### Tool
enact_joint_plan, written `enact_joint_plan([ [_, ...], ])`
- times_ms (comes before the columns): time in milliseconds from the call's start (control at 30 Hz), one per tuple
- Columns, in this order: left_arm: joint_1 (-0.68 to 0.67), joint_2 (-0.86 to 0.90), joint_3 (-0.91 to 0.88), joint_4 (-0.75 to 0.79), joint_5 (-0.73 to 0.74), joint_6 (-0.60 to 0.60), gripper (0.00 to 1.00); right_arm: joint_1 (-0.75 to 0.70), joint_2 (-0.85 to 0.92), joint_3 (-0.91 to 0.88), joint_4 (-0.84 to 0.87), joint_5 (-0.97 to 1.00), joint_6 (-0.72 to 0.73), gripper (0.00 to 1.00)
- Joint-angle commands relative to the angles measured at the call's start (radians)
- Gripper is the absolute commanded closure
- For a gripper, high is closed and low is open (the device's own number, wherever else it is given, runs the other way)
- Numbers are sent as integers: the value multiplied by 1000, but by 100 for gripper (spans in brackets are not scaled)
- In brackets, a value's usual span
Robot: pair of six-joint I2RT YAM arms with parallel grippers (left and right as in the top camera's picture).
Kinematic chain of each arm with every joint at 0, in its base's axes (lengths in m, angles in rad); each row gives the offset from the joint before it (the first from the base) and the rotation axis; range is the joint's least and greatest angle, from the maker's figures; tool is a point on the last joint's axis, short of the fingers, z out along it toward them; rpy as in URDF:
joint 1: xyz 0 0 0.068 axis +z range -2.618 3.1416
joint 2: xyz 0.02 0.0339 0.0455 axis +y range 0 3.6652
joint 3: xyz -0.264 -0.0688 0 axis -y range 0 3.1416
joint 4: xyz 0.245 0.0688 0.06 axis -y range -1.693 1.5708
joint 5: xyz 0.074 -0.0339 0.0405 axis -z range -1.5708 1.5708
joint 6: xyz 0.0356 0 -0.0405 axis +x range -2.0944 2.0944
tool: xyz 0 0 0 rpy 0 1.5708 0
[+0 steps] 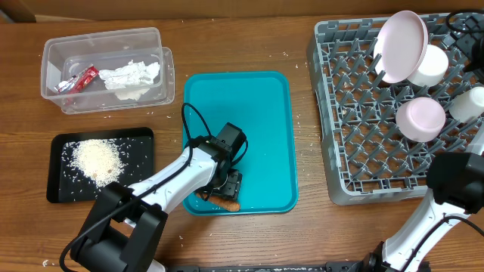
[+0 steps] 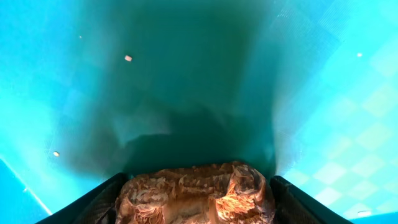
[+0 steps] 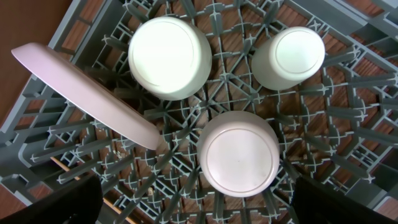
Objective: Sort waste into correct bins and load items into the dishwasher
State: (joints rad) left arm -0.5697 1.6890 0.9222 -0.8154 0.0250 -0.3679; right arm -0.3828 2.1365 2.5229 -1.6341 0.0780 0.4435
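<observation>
A brown food lump (image 2: 193, 193) lies on the teal tray (image 1: 257, 113) near its front left corner. My left gripper (image 1: 225, 190) is down over it, its dark fingers (image 2: 99, 199) parted on either side of the lump. The grey dish rack (image 1: 355, 151) holds a tilted plate (image 1: 401, 45), an upturned bowl (image 1: 420, 119) and two cups (image 1: 431, 66). My right gripper (image 3: 200, 208) hovers open above the bowl (image 3: 239, 154), holding nothing. The clear tub (image 1: 57, 53) contains a red wrapper (image 1: 79, 78) and a crumpled napkin (image 1: 130, 75).
A flat black tray (image 1: 60, 189) at the front left carries a heap of white rice (image 1: 97, 160). A few stray grains (image 2: 128, 58) dot the teal tray and the wooden table around the rack.
</observation>
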Motion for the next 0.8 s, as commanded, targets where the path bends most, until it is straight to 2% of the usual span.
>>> enact_joint_plan([
  [0, -6, 8, 31, -13, 1, -27, 27, -2, -31, 23, 5, -2, -1, 0],
  [233, 14, 8, 157, -113, -47, -30, 26, -2, -31, 23, 5, -2, -1, 0],
  [433, 84, 6, 268, -222, -95, -30, 25, -2, -31, 23, 5, -2, -1, 0],
  [633, 219, 3, 389, -330, -122, -41, 24, -2, -31, 23, 5, -2, -1, 0],
  [767, 360, 3, 453, -370, -127, -40, 22, -2, -31, 23, 5, -2, -1, 0],
])
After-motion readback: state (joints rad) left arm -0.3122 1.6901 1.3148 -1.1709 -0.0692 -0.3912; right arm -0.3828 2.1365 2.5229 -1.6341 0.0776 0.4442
